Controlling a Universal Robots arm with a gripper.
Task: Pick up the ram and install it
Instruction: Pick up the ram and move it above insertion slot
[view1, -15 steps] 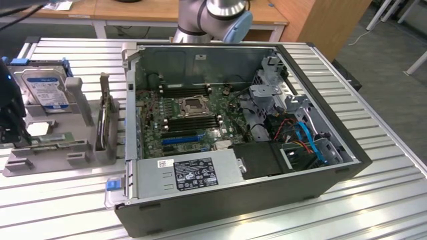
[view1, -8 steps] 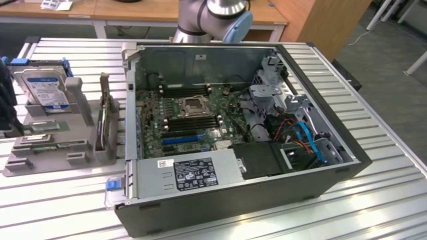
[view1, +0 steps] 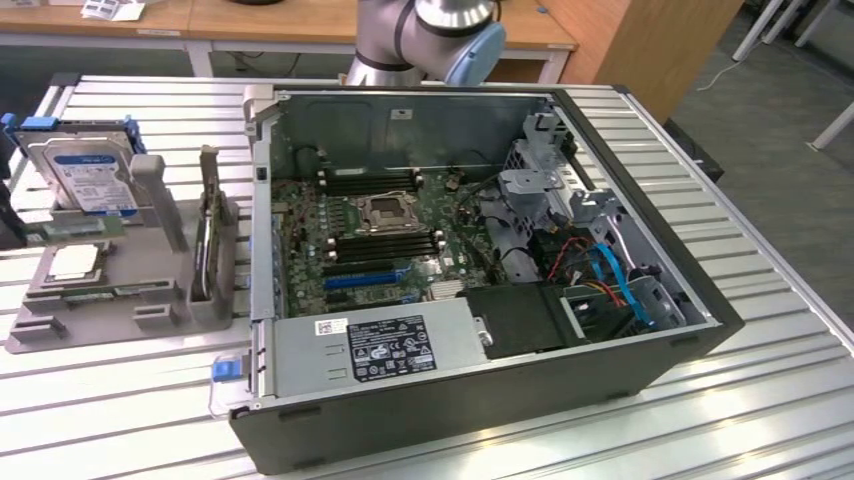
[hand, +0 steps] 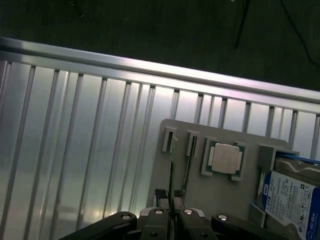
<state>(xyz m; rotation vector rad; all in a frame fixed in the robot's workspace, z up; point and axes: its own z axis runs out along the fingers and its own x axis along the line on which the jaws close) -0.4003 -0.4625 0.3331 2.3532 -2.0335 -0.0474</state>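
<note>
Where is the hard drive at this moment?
In the exterior view, the hard drive stands tilted at the far end of the gray holder, on that view's left, just behind the processor chip.

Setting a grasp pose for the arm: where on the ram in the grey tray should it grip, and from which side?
Grip the ram by its upper long edge, near the middle, coming straight down. It appears to stand on edge in a narrow slot of the tray, leaving that edge free.
</note>
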